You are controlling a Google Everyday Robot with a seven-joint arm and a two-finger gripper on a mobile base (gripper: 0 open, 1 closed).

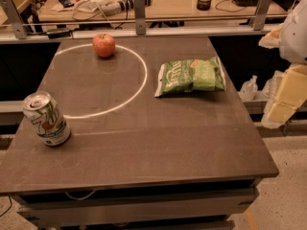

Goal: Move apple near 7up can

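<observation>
The red-orange apple (104,45) sits at the far side of the dark table (158,143), inside a white circle marked on the top. The white and green 7up can (46,118) stands upright near the table's left edge, toward the front, well apart from the apple. My gripper (283,104) hangs off the table's right side, well above the height of the green bag, far from both apple and can. It holds nothing that I can see.
A green crisp bag (190,76) lies flat on the right half of the table, between the gripper and the apple. A metal rail (139,18) and a cluttered desk run behind the table. A clear bottle (249,87) sits beyond the right edge.
</observation>
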